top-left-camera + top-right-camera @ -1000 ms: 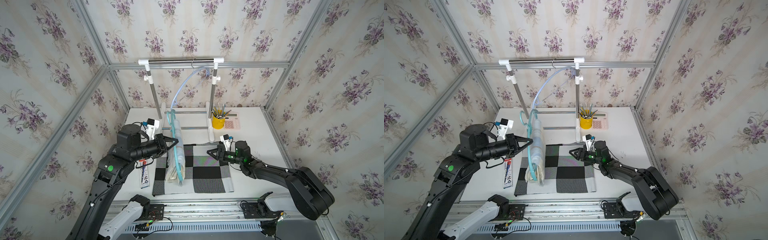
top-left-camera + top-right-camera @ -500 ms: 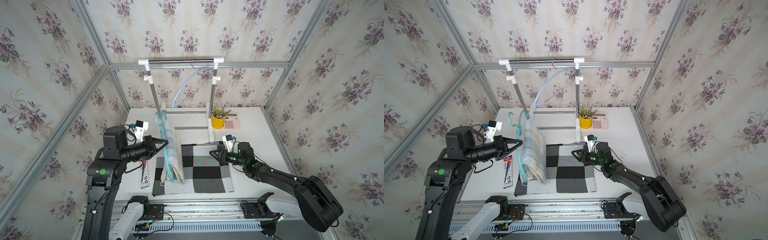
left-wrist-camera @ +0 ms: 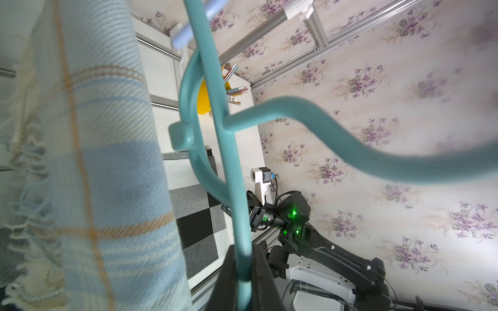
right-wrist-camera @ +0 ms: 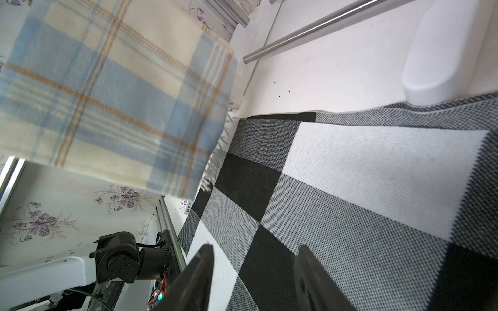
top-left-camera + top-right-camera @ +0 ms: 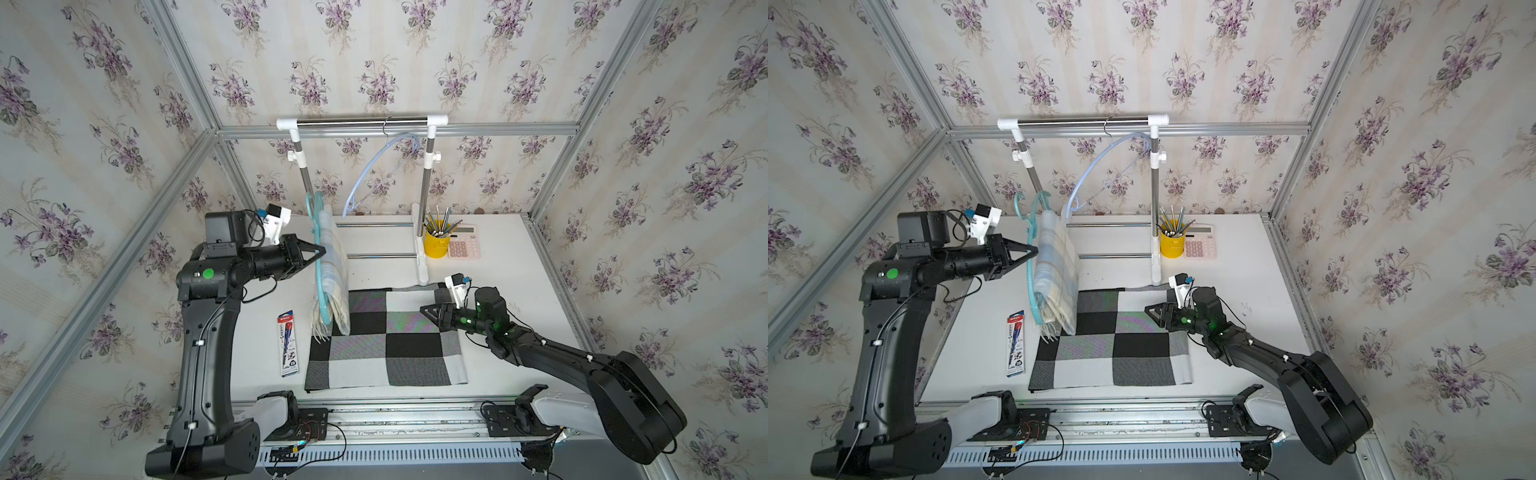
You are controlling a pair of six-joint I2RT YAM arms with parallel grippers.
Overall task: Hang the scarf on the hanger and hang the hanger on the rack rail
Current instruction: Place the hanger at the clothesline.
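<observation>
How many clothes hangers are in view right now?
2. The teal hanger, carrying the plaid scarf, is gripped by the left gripper; the pale blue hanger hangs on the rack rail.

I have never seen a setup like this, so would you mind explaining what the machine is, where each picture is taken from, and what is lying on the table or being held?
These are two robot arms mounted at the front edge of a white table, each ending in a two-fingered gripper. Two pictures come from a paired camera overhead. The other two come from small cameras on the arms' wrists.

The left gripper is shut on a teal hanger, which has a plaid scarf draped over it. The right gripper is open and empty, just above a checked cloth spread on the table.

Also on the table are a pen packet, a yellow pencil cup, a calculator and a clothes rail carrying a pale blue hanger.
</observation>
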